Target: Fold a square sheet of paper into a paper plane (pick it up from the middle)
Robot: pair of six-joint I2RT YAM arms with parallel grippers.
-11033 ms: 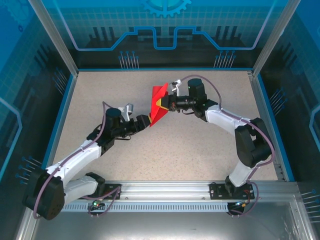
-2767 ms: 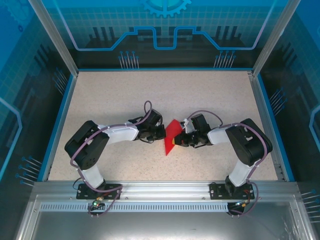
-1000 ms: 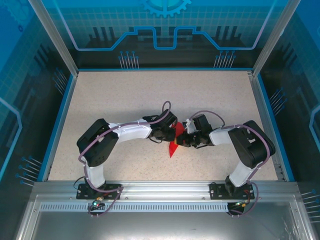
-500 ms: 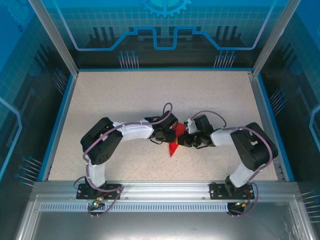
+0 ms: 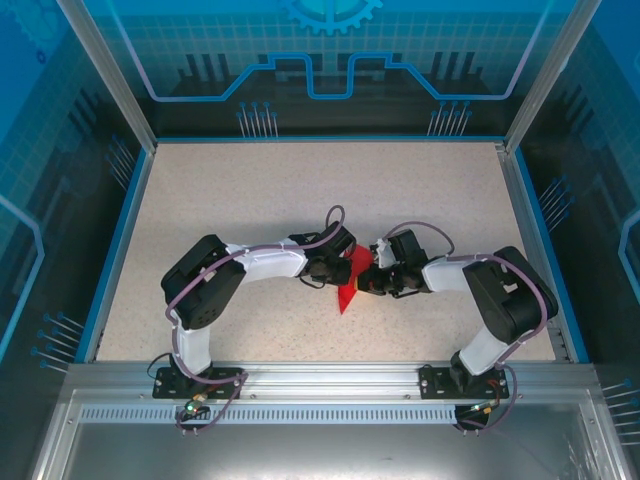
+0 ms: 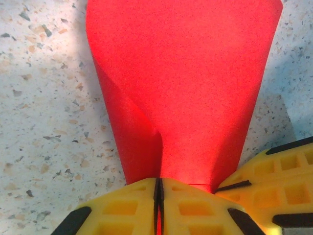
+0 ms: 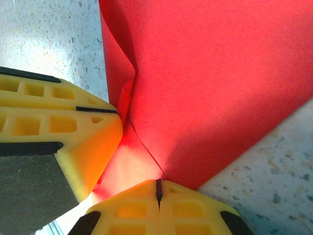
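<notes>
The table (image 5: 200,190) lies bare along its far edge and in both far corners. At its middle, the left gripper (image 5: 343,268) and right gripper (image 5: 368,282), jaws clamped on the square sheet of paper (image 5: 346,296), crowd together. The left arm (image 5: 255,263) and right arm (image 5: 470,272) bar much of the near half.

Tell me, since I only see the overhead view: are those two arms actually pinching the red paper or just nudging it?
Observer: Pinching. The left wrist view shows the left end effector, jaws shut on the red paper at its edge.
Operator: And the right one?
Observer: Its wrist view shows the right end effector shut on the paper too.
Operator: Is the sheet flat?
Observer: No, it curves into a rounded fold, with a crease starting at the grip.
</notes>
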